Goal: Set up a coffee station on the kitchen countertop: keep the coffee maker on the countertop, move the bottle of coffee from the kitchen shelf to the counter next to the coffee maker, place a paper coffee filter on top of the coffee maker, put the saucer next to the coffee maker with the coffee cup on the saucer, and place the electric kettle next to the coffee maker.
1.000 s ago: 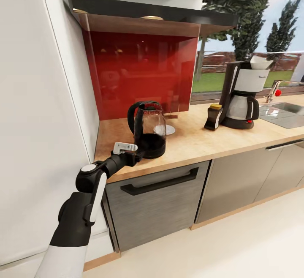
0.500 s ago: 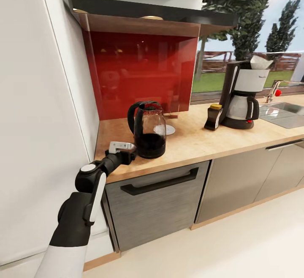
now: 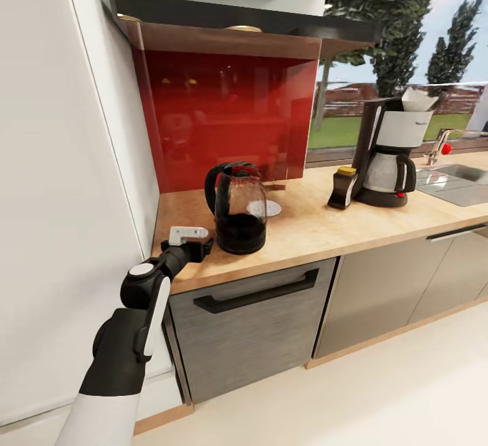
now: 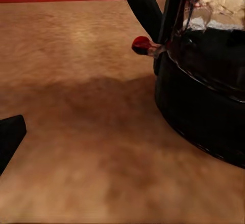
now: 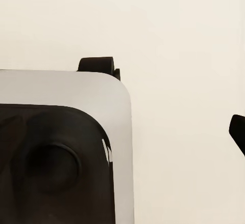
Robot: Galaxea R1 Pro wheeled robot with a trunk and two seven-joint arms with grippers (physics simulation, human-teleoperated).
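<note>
The electric kettle (image 3: 237,210) stands upright on the kitchen countertop (image 3: 305,229), near its left end. My left gripper (image 3: 202,248) hovers low over the wood just left of the kettle's base, apart from it and open; one fingertip (image 4: 10,136) shows beside the kettle (image 4: 204,106). Partly behind the kettle lies the saucer (image 3: 271,209). Farther right stands the coffee maker (image 3: 386,156) with the paper coffee filter (image 3: 417,99) on top and the bottle of coffee (image 3: 342,188) at its left. The kitchen shelf (image 3: 237,19) hangs above. The coffee cup is hidden. A fingertip (image 5: 238,131) of my right gripper points at the floor.
A white wall (image 3: 81,161) closes the counter's left end, and a red panel (image 3: 224,114) backs it. A sink (image 3: 457,181) with a tap lies right of the coffee maker. Grey cabinet fronts (image 3: 257,324) sit below. My own base (image 5: 61,147) lies under the right gripper.
My left gripper has drawn back leftward from the kettle's base, leaving a gap. The kettle has not moved.
</note>
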